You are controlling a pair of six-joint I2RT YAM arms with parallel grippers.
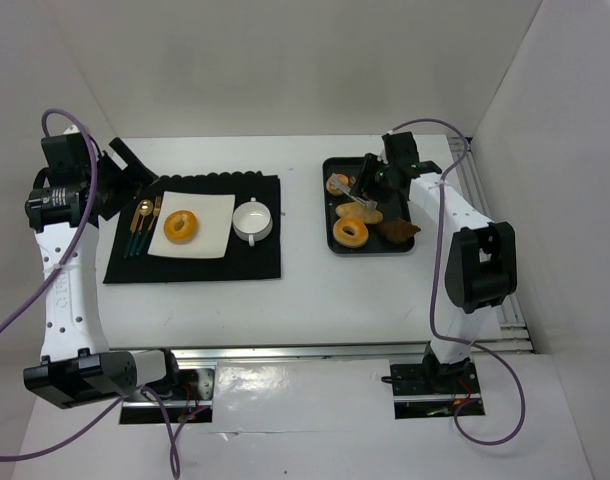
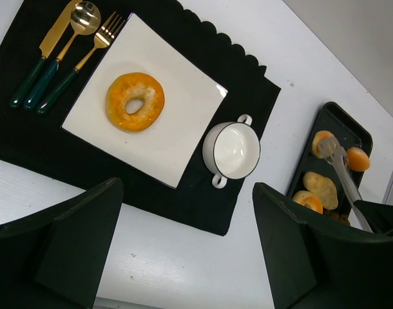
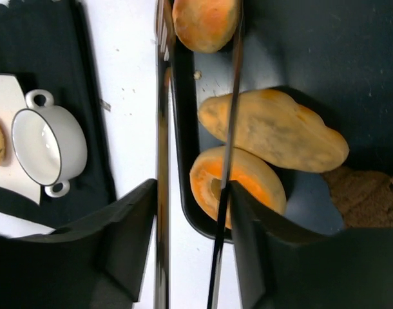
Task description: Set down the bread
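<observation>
Right tool [image 3: 191, 212] is clamped on the tongs [image 3: 163, 161], blades straddling the round bun [image 3: 206, 22] at the wrist frame's top edge in the tray [image 3: 299, 38], so squeeze at its widest point, lift straight and carry to the plate [image 1: 210, 215]; left tool [image 2: 183, 193] gapes empty.

White table [image 1: 315, 305], white walls [image 1: 285, 60] on three sides, metal rail [image 1: 315, 352] along near edge.

Bright metal on a dark tray, you saw.
Between the jaws of your right gripper [image 3: 191, 219] the tongs [image 3: 230, 129] shone as mirror-bright metal; beyond them the tray [image 3: 299, 38] looked smooth and dark, the bowl [image 3: 48, 145] glossy white.
</observation>
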